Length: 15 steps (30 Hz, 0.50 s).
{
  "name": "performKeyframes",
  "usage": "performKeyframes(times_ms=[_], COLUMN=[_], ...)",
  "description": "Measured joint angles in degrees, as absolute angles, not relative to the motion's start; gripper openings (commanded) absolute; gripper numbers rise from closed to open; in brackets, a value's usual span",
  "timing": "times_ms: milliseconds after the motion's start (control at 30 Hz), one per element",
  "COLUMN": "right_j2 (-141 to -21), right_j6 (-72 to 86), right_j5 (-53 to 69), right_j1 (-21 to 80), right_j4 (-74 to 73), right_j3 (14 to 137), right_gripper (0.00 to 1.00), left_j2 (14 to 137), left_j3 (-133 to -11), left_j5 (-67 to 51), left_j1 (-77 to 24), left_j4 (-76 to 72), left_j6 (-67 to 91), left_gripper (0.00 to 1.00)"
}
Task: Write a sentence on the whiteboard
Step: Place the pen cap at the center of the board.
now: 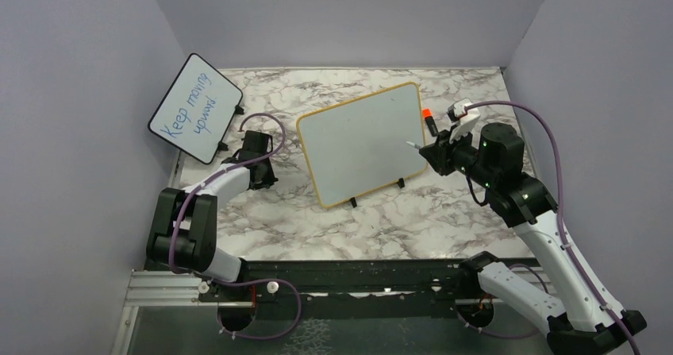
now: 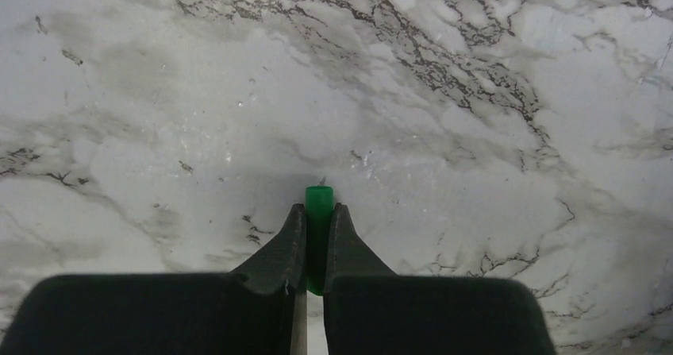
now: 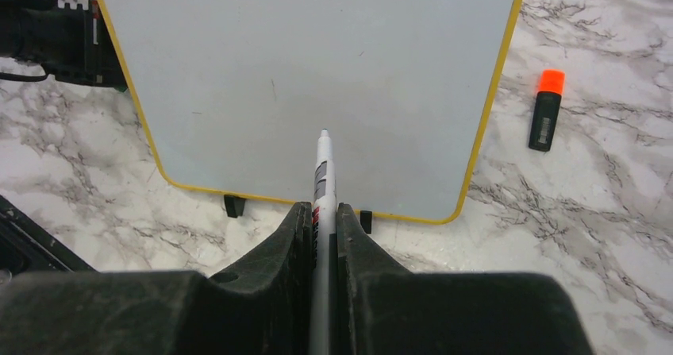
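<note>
Finding 1: the whiteboard (image 1: 361, 144) stands propped on its feet at the middle of the worktop (image 1: 317, 228), directly ahead of the right hand (image 3: 321, 216). Its face is blank.

Finding 2: the right hand is clamped narrow on a marker (image 3: 322, 168). The marker's long axis points straight at the board, with the tip over the lower face; contact cannot be told.

Finding 3: the left hand (image 2: 318, 228) pinches a green cap (image 2: 319, 200) left of the board.

Judgement: the right arm is nearer and should write.

Black-framed board (image 1: 195, 107) stands far left; orange-capped marker (image 3: 546, 110) lies on marble table (image 1: 397, 220).
</note>
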State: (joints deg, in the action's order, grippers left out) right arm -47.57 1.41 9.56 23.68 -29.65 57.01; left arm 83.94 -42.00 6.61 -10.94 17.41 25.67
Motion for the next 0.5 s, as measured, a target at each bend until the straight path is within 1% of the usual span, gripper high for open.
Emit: performKeyframes(times_ms=[133, 333, 500], right_j2=[-47.51, -47.44, -47.22], right_j6=[1.23, -0.38, -0.89], right_j5=[8.99, 7.94, 7.44], right_j1=[23.7, 24.21, 25.1], right_j4=[-29.65, -29.65, -29.63], right_j3=[57.01, 56.9, 56.53], right_gripper=[0.0, 0.01, 0.0], left_j2=[85.14, 85.62, 85.43], left_j3=[-42.44, -42.48, -42.39], left_j5=[6.37, 6.39, 6.37], left_j1=[-10.92, -10.87, -10.87], left_j4=[15.49, 13.8, 13.39], left_j6=[25.71, 25.82, 25.91], left_gripper=[0.01, 0.26, 0.39])
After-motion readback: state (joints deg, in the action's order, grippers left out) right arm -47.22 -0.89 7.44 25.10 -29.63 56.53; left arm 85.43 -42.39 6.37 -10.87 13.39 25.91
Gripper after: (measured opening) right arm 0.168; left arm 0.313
